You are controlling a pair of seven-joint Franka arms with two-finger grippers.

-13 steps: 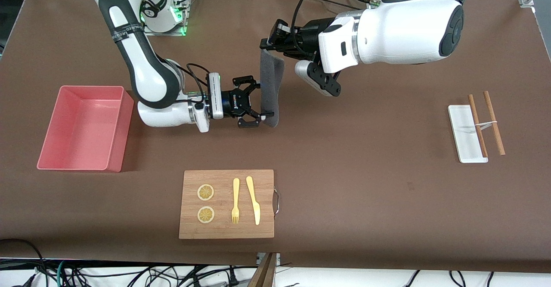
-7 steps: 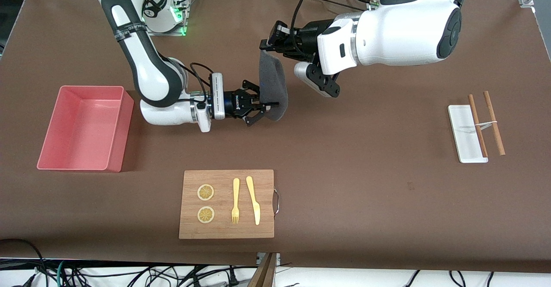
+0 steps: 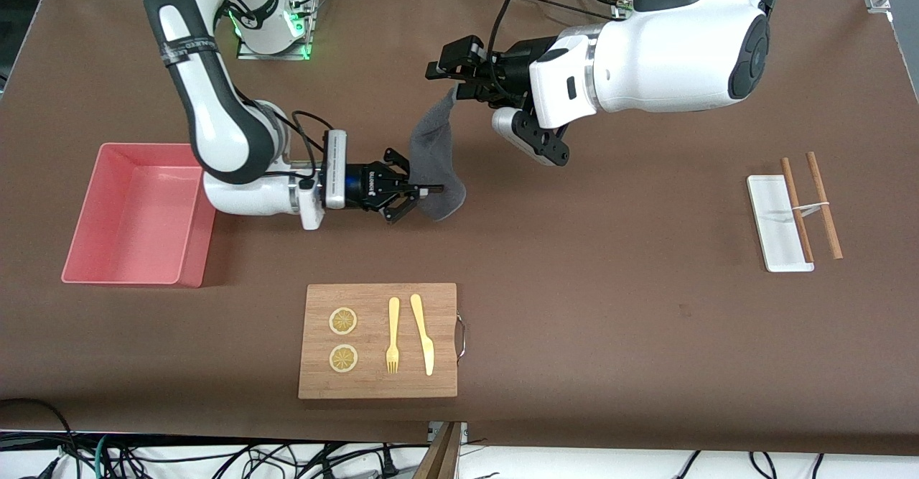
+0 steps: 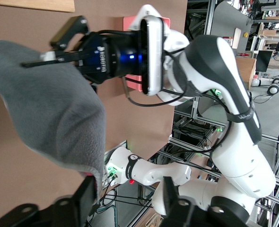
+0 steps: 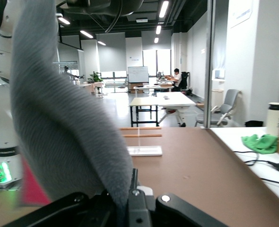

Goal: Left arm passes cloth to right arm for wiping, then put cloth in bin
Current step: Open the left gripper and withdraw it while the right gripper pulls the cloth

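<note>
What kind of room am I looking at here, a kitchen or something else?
Most likely a robotics lab in an open office: two robot arms are bolted to a brown table, loose cables trail below its edge, and desks with a whiteboard stand farther off.

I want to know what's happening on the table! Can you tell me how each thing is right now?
Soft dark grey fabric cloth: hanging in the air, pinched at its lower end.
Left gripper: opening, letting go of the cloth's top corner.
Right gripper: shut on the cloth's lower end.
Pink rectangular plastic bin: upright, nothing inside.
Wooden cutting board: flat, carrying two lemon slices, a yellow fork and a yellow knife.
</note>
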